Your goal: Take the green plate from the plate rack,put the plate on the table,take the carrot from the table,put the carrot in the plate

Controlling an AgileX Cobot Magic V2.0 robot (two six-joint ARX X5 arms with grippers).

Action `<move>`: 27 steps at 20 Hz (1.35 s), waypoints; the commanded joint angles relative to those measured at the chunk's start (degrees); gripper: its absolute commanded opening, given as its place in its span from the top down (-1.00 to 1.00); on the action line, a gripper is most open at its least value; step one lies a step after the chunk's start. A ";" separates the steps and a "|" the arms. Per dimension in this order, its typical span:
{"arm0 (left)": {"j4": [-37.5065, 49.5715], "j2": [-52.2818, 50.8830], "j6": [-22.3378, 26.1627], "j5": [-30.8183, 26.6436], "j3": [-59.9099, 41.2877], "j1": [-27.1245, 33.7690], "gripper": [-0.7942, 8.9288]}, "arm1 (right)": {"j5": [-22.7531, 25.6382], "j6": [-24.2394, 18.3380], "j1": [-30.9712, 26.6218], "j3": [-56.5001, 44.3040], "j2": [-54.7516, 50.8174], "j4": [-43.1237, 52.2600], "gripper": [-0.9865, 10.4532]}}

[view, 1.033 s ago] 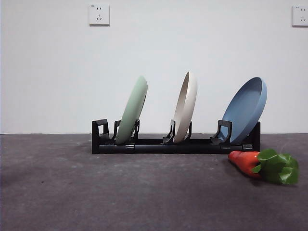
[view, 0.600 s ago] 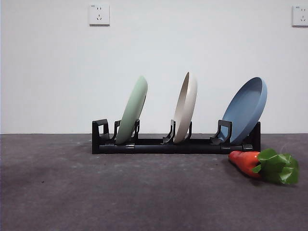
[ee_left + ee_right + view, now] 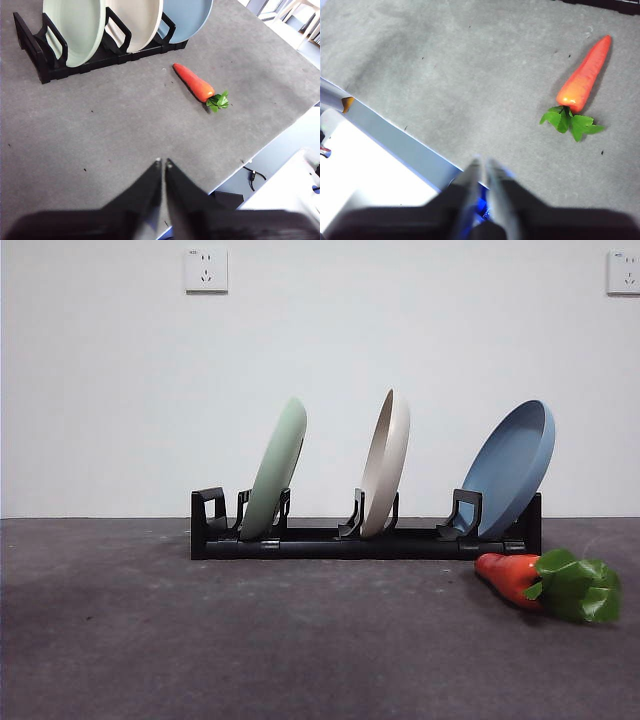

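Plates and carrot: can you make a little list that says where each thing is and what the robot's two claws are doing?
green plate: standing tilted in the plate rack, at one end
beige plate: middle slot
blue plate: other end slot
carrot: lying on the table, near the blue plate's end
left gripper: shut, holding nothing
right gripper: shut, holding nothing
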 commanded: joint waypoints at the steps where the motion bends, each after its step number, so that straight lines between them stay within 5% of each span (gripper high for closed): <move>1: 0.22 -0.02 0.96 -0.02 0.15 0.02 -0.32 | -0.09 1.09 0.17 0.07 -0.13 0.61 -0.12; 2: 0.48 -0.02 0.92 0.07 0.15 0.02 -0.46 | -0.09 1.36 0.17 0.07 -0.15 0.63 -0.37; 3: 0.83 -0.02 0.74 0.20 0.15 0.02 -0.46 | -0.11 1.36 0.17 0.07 -0.13 0.63 -0.39; 11: 11.93 6.03 -2.03 0.66 0.17 -1.18 -0.46 | -0.13 1.57 0.17 0.07 -0.11 1.27 -0.38; 16: 27.58 17.73 -4.92 -0.48 0.17 -7.48 -0.46 | -0.11 1.57 0.17 0.07 -0.11 1.49 -0.38; 21: 40.02 33.09 -5.22 -8.61 4.15 -13.57 -0.45 | -0.11 1.57 0.17 0.07 -0.11 1.46 -0.38; 27: 43.93 53.59 -2.36 -15.63 16.92 -16.46 -0.45 | -0.09 1.60 0.17 0.07 -0.11 1.44 -0.38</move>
